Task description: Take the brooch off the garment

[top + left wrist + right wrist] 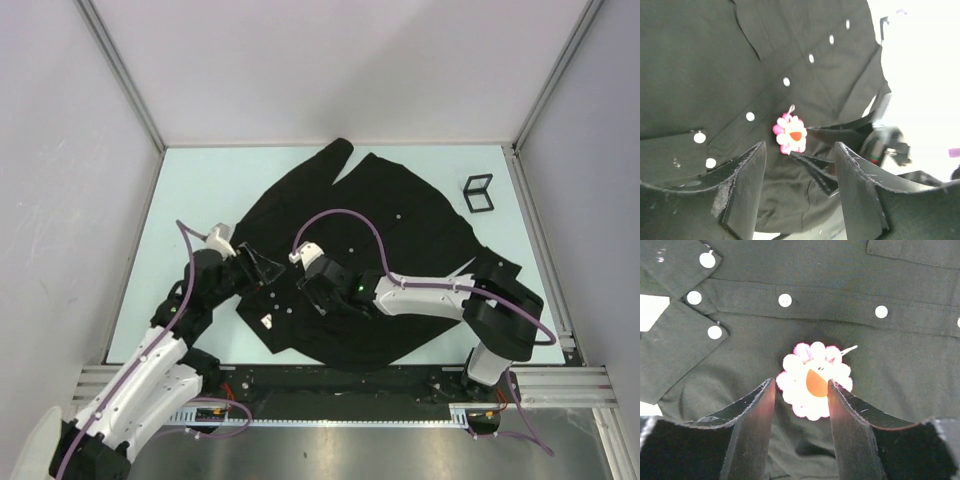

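The black garment lies spread on the pale table. The brooch, a pink-petalled flower with an orange centre, is pinned just below the button row; it also shows in the left wrist view. In the top view the grippers hide it. My right gripper is open, its tips on the cloth at the brooch's near edge, the right finger overlapping one petal. My left gripper is open and empty just short of the brooch, facing the right gripper from the left side.
A small black wire frame stands at the table's far right. White buttons run along the placket, and a white tag sits by the collar. Grey walls enclose the table.
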Tool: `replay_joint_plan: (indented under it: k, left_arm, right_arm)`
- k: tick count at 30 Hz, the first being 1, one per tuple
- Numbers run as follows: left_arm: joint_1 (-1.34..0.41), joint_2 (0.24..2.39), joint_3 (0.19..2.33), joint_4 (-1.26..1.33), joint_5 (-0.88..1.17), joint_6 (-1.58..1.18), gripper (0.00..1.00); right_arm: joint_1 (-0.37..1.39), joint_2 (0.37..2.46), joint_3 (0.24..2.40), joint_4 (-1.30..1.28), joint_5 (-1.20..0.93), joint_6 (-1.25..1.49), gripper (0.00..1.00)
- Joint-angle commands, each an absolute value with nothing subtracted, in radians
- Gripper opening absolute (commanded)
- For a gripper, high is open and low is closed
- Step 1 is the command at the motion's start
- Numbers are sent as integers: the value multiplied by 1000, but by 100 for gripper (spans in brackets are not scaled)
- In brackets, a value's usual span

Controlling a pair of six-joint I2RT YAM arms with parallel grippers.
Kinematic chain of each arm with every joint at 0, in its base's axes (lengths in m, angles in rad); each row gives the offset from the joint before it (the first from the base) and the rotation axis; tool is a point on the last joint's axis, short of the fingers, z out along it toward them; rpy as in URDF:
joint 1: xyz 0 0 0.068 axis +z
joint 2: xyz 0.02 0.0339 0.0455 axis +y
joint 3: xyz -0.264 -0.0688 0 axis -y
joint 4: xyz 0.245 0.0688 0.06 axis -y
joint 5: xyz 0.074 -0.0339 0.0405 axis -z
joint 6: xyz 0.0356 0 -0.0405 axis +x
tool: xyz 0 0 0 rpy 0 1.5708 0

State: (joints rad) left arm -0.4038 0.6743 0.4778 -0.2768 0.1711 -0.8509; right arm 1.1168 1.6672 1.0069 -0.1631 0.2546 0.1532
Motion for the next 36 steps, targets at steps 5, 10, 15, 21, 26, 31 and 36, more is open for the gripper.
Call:
replay_joint_plan:
  k: [5,10,15,21,26,31,36]
  left_arm:
    - [-403,454,453,-402,-50,-962,61]
    - [-403,384,448,-426,-77,-968,61]
    - [-403,391,454,-434,-66,-959,61]
    - [-403,468,440,-359,29,-940,62]
    - [-403,583,433,-267,116,-911,62]
    - [-403,666,428,-204,216,-887,62]
    - [-406,710,422,-169,259,-874,61]
  right_arm:
    - [1143,1732,1002,-78,344,156,57]
    - [1149,1758,1000,-64,367,155,58]
    - [1154,1787,1000,-57,380,155,58]
    - [1164,1781,1002,-61,425,158,48]
    - [1167,1741,974,-43,452,163,33]
    - [1161,1703,951,-28,469,170,13]
    - [1152,1692,948,-25,463,186,0]
